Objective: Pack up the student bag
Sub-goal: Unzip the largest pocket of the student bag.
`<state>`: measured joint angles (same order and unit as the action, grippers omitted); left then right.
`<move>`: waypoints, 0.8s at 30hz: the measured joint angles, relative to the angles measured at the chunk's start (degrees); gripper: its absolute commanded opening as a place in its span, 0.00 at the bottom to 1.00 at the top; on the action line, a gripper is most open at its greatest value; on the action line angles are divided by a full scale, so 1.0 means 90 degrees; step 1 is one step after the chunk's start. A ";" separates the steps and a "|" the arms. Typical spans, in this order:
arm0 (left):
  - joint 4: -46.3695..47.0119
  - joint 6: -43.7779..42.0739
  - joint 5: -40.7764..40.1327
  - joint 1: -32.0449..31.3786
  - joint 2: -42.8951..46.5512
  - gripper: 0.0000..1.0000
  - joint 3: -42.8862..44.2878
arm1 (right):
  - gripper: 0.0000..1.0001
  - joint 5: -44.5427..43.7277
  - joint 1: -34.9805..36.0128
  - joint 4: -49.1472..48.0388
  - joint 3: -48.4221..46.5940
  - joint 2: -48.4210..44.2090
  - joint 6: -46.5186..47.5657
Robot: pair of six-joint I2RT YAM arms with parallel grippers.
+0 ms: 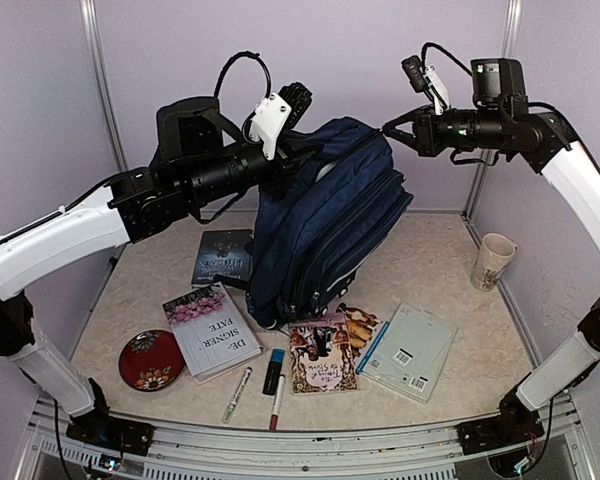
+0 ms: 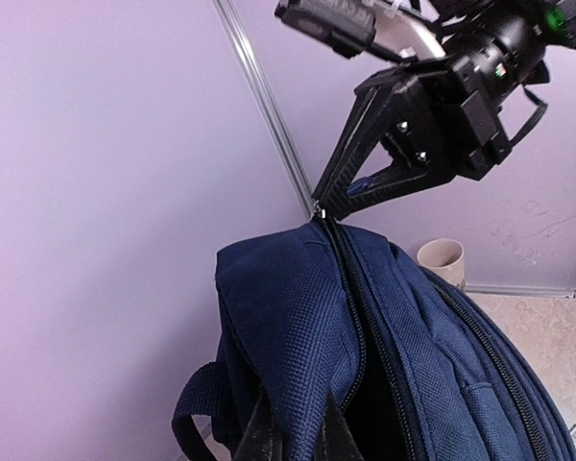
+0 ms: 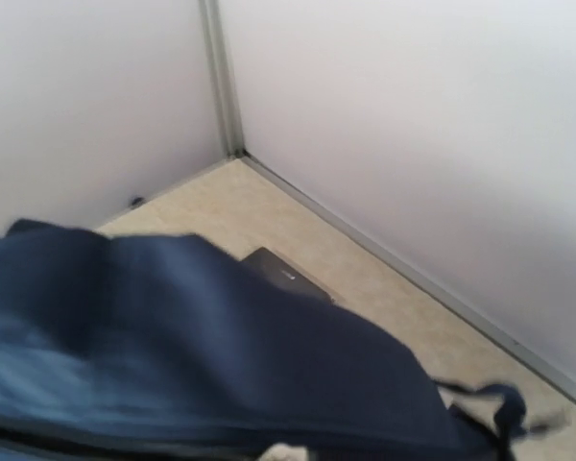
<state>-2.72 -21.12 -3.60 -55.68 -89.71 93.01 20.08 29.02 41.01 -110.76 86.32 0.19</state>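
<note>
Beige speckled table (image 1: 450, 250) is carrying one large navy-blue fabric backpack (image 1: 325, 235) mid-width, long axis tilting up toward the far-right corner, while left gripper (image 1: 302, 157) and right gripper (image 1: 392, 127) are each pinching its top.

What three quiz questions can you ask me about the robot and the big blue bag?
1. True or false: the left gripper and the right gripper are both shut on the student bag.
2. Which part of the bag does the right gripper pinch?
A. a shoulder strap
B. the top end of the zip
C. a bottom corner
3. Fill in the missing word: the mug stands on the table on the robot's ____ side.

Key: 1 true; 2 B; 3 right.
</note>
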 measured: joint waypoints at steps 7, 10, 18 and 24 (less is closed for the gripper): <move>0.1132 -0.0612 0.0585 -0.0010 0.0979 0.00 -0.1649 | 0.00 0.1202 -0.0903 -0.1064 0.2084 -0.0712 -0.0265; 0.1464 -0.0869 0.0967 -0.0007 0.1336 0.00 -0.2164 | 0.00 0.1528 -0.1287 -0.1464 0.2977 -0.0877 -0.0374; 0.2217 -0.1158 0.1763 0.0039 0.2059 0.00 -0.3223 | 0.00 0.2091 -0.1756 -0.2076 0.4131 -0.0724 -0.0559; 0.2259 -0.1030 0.1831 0.0221 0.2069 0.00 -0.3373 | 0.00 0.2429 -0.1846 -0.2603 0.4401 -0.0313 -0.0680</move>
<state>17.61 -30.39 12.88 -53.69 -71.09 62.65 41.93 12.40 17.58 -71.16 83.50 -5.93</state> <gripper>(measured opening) 0.057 0.031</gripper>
